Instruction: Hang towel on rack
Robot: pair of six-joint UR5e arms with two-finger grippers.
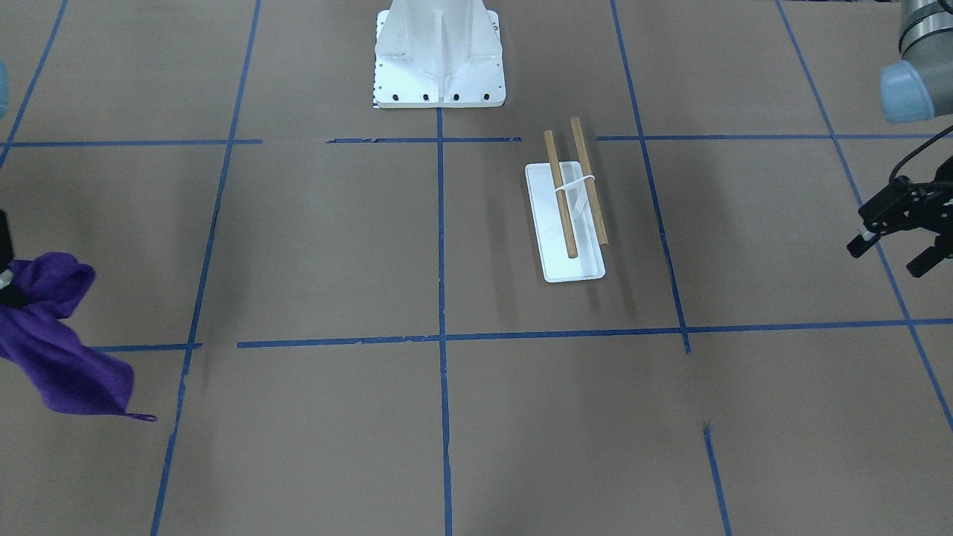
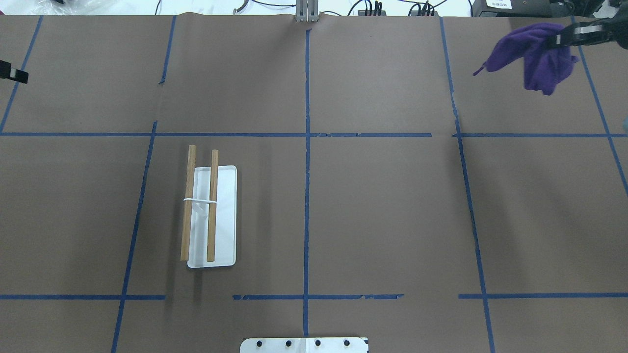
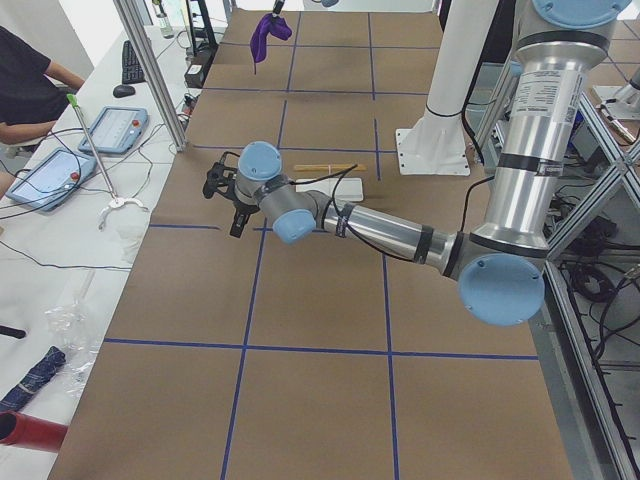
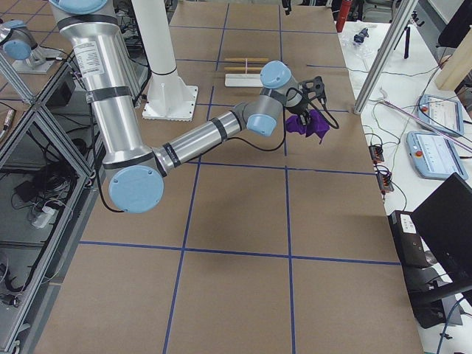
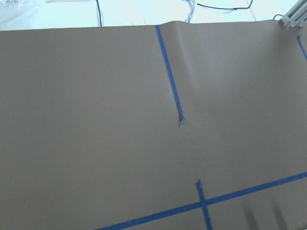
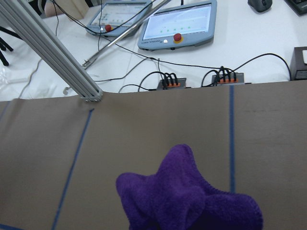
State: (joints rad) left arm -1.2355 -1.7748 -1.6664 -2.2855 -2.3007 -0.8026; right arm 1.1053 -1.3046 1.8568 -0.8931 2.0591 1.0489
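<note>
The rack (image 2: 201, 201) stands left of the table's middle: two parallel wooden dowels joined by a white bracket over a flat white tray (image 2: 225, 215). It also shows in the front-facing view (image 1: 573, 193). My right gripper (image 2: 559, 38) is at the table's far right corner, shut on the purple towel (image 2: 535, 54). The towel hangs bunched above the table, well away from the rack, and also shows in the front-facing view (image 1: 52, 342) and right wrist view (image 6: 187, 201). My left gripper (image 1: 891, 257) is open and empty, at the far left, apart from the rack.
The large white metal pedestal (image 1: 439, 67) with bolt holes stands at the robot's side, mid-table. Blue tape lines cross the brown paper. Beyond the far edge are an aluminium post (image 6: 57, 57), cables and control tablets (image 6: 177, 24).
</note>
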